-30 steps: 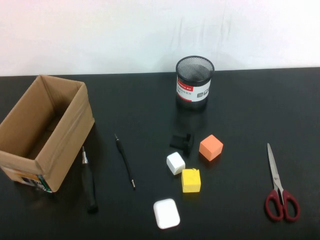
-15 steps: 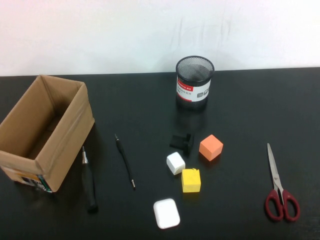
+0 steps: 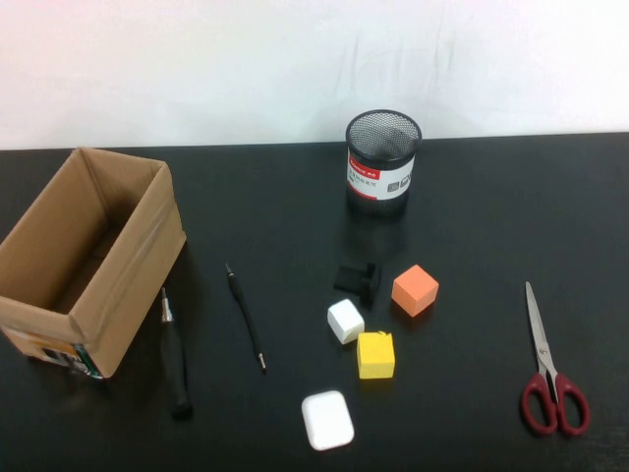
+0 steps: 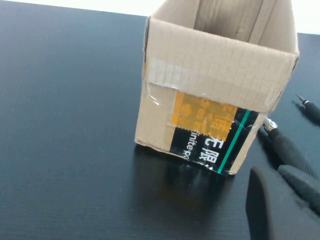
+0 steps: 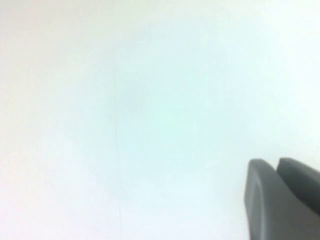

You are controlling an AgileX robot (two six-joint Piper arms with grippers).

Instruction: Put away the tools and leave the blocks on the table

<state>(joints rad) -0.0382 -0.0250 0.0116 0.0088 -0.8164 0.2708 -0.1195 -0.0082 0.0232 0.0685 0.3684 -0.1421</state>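
On the black table [image 3: 491,226] lie red-handled scissors [image 3: 548,369] at the right, a thin black pen-like rod [image 3: 246,317] left of centre, and a black-handled screwdriver [image 3: 175,356] beside the box. The orange block [image 3: 415,289], yellow block [image 3: 375,355] and white block [image 3: 345,321] sit together in the middle. Neither arm shows in the high view. My left gripper [image 4: 278,172] hangs low over the table near the box's front corner, with the screwdriver [image 4: 287,147] and rod [image 4: 310,107] just beyond it; its fingers are together and empty. My right gripper [image 5: 276,162] faces a blank white wall, fingers together and empty.
An open cardboard box [image 3: 88,256] stands at the left, also close in the left wrist view [image 4: 215,100]. A black mesh pen cup [image 3: 382,162] stands at the back centre. A small black clip [image 3: 358,276] lies by the blocks, and a white rounded case [image 3: 327,420] near the front edge.
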